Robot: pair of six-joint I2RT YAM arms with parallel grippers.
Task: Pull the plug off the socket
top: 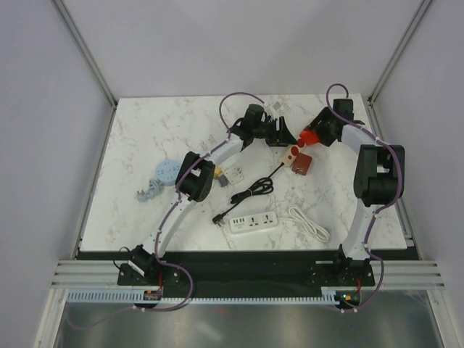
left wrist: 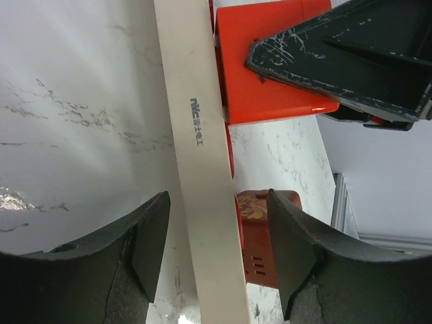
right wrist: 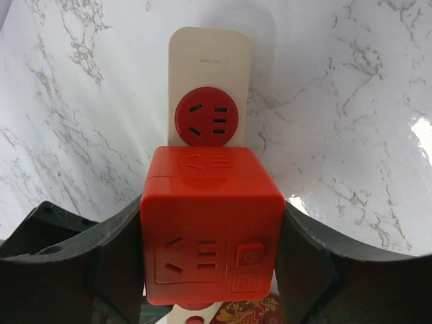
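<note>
On the marble table [top: 145,138], toward its far right, the beige socket strip [right wrist: 209,57] is straddled by the left gripper [left wrist: 217,202], whose jaws are parted wider than the strip and are not closed on it. The red cube plug [right wrist: 209,202] is clamped between the jaws of the right gripper [right wrist: 212,250] and is seen against the strip's face. Just beside it a dark red box [top: 302,164] is lying, its contents hidden.

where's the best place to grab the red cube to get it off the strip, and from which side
Grip the cube by its two flat, parallel side faces, coming in from the side facing away from the strip so the pull likely runs straight out. The right fingers sit on those faces; the other visible faces carry sockets and a button.
</note>
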